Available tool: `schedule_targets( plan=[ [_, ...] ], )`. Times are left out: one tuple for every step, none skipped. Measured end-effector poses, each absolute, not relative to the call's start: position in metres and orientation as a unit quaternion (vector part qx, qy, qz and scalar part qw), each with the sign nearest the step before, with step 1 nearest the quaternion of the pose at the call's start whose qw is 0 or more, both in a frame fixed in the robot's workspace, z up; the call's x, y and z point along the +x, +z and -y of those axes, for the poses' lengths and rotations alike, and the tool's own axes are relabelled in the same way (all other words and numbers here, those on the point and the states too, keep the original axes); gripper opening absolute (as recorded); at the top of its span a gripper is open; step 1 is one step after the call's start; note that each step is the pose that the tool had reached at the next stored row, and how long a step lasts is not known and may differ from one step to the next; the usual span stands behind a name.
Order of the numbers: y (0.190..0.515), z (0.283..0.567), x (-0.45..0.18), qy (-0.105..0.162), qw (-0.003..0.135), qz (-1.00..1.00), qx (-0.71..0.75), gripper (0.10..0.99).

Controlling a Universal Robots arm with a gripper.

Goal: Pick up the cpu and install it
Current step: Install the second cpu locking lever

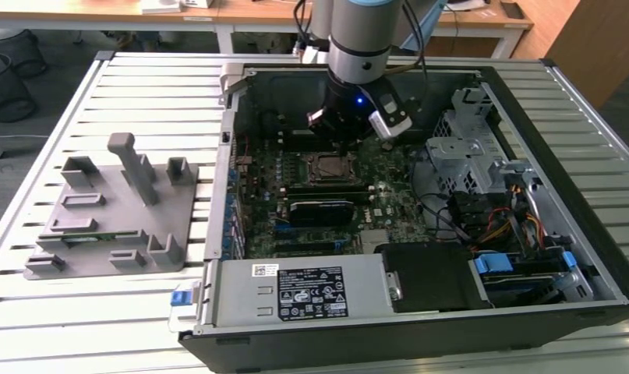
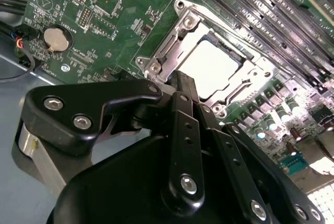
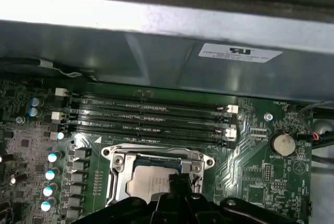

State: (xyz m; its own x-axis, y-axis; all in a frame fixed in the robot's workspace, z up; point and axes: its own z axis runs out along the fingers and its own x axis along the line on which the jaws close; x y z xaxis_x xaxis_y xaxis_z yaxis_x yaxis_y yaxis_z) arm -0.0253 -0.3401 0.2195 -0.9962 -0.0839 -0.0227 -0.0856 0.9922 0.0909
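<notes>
The cpu (image 2: pixel 211 67) lies flat in the motherboard socket, its silvery top plate showing inside the open metal socket frame (image 2: pixel 185 23). It appears in the first wrist view too, as the cpu (image 3: pixel 148 185), and in the exterior view as a small square, the cpu (image 1: pixel 328 165), near the middle of the board. My gripper (image 2: pixel 180 78) hangs just above the socket's edge, shut, with nothing seen between its tips. The same gripper (image 3: pixel 176 179) overlaps the cpu's near edge. From outside, the gripper (image 1: pixel 345 140) reaches down into the open computer case.
Memory slots (image 3: pixel 146 117) run beside the socket, and a coin battery (image 3: pixel 282 143) sits nearby. The case wall (image 3: pixel 156 62) rises close behind. A black block (image 1: pixel 319 210), power supply (image 1: pixel 293 292) and drive cage (image 1: pixel 470 148) crowd the case. A grey fixture (image 1: pixel 117 210) stands at the exterior view's left.
</notes>
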Motion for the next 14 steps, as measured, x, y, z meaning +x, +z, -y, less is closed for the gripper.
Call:
schedule_targets(
  plan=[
    [0.2195,0.3405,-0.0253,0.046,0.009,-0.998,-0.042,0.106],
    [0.2195,0.341,-0.0253,0.046,0.009,-0.998,-0.042,0.106],
    [0.2195,0.3413,-0.0253,0.046,0.009,-0.998,-0.042,0.106],
    [0.2195,0.3415,-0.0253,0.046,0.009,-0.998,-0.042,0.106],
    [0.2195,0.3418,-0.0253,0.046,0.009,-0.998,-0.042,0.106],
    [0.2195,0.3421,-0.0253,0.046,0.009,-0.998,-0.042,0.106],
    [0.2195,0.3422,-0.0253,0.046,0.009,-0.998,-0.042,0.106],
    [0.2195,0.3423,-0.0253,0.046,0.009,-0.998,-0.042,0.106],
    [0.2195,0.3426,-0.0253,0.046,0.009,-0.998,-0.042,0.106],
    [0.2195,0.3427,-0.0253,0.046,0.009,-0.998,-0.042,0.106],
    [0.2195,0.343,-0.0253,0.046,0.009,-0.998,-0.042,0.106],
    [0.2195,0.3433,-0.0253,0.046,0.009,-0.998,-0.043,0.106],
    [0.2195,0.3436,-0.0253,0.046,0.009,-0.998,-0.043,0.106],
    [0.2195,0.3439,-0.0253,0.046,0.009,-0.998,-0.042,0.106]
  ],
)
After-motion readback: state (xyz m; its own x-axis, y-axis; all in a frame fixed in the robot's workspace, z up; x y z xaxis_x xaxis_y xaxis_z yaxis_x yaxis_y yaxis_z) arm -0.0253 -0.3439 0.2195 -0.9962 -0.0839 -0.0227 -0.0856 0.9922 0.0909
